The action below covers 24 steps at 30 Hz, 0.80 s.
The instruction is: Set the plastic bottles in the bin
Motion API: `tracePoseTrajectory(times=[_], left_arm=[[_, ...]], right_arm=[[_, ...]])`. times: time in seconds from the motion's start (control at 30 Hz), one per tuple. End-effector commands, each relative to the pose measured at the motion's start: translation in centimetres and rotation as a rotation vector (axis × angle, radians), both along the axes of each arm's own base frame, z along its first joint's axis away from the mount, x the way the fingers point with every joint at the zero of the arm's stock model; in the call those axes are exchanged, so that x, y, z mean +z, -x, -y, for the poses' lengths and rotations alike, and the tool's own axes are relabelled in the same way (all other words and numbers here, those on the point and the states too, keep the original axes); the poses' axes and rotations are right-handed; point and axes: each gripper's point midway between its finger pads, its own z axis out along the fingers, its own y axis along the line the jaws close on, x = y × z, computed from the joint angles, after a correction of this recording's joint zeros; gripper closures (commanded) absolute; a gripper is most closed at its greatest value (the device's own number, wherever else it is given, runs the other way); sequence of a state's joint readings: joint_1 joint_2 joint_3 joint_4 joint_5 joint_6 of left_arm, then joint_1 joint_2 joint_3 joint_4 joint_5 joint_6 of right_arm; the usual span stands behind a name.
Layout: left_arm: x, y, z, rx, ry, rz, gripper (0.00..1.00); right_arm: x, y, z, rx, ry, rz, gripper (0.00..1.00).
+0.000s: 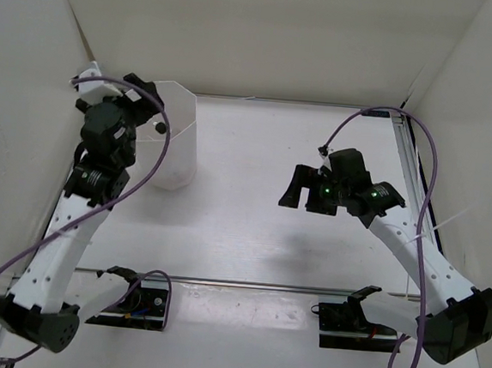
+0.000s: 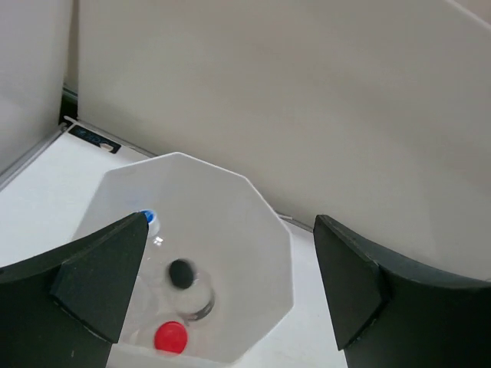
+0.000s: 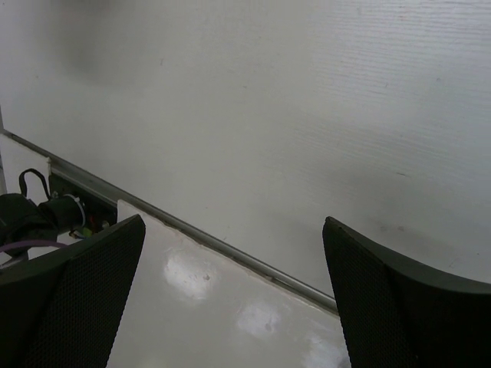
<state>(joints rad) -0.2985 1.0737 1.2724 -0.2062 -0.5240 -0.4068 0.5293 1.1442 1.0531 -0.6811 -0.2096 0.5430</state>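
Observation:
The white bin stands at the back left of the table. In the left wrist view I look down into the bin. Inside it are a red cap, a black-capped clear bottle that looks blurred, and a blue cap partly hidden behind my left finger. My left gripper hangs over the bin's rim; in its own view the gripper is open and empty. My right gripper hovers over the table's right middle; in its own view it is open and empty. No bottle lies on the table.
White walls close in the table at the back and both sides. A metal rail runs along the right edge. Two black fixtures sit near the arm bases. A cable and dark clamp show at the wall's foot.

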Motion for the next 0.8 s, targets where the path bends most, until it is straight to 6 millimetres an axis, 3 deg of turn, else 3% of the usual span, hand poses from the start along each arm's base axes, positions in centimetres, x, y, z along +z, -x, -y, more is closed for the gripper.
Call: tracePoseTrajectory(times=[0.0,0.03,0.1,0.13,0.23,0.27,0.37,0.53,0.77], left_arm=[[0.8,3.9,-1.2,-0.004,-0.039,0.05,0.0],[1.5,5.9,-1.6,-0.018,-0.028,0.092,0.0],[-1.5,7.0,-2.0,-0.018,-0.066,0.043,0.0],[-1.5,8.6,-2.7,-0.005,-0.059,0.061,0.0],[-6.0,9.8,-3.5,0.015,-0.103,-0.057,0.0],[-7.1,10.6,-4.2,0.04,-0.111,-0.083,0.0],[-9.2,11.8,-5.1,0.072,-0.137,-0.16,0.0],[-12.8,13.4,-8.0,0.232,-0.149,-0.26,0.0],[-17.7,14.5,-10.9,0.441,-0.189,-0.366,0.0]], right_arm=[[1.5,-1.3,0.8,-0.035,0.027,0.088,0.0],[1.7,-1.6,0.9,-0.042,0.036,0.089,0.0],[2.1,-2.2,1.0,-0.062,0.048,0.108,0.0],[2.3,-2.6,1.1,-0.072,0.059,0.111,0.0],[2.0,-3.9,2.1,-0.153,0.128,0.091,0.0],[2.9,-4.3,2.4,-0.171,0.149,0.096,0.0],[2.9,-5.6,3.6,-0.254,0.222,0.07,0.0],[5.3,-7.8,4.5,-0.344,0.262,0.125,0.0],[5.5,-7.6,6.9,-0.496,0.344,0.089,0.0]])
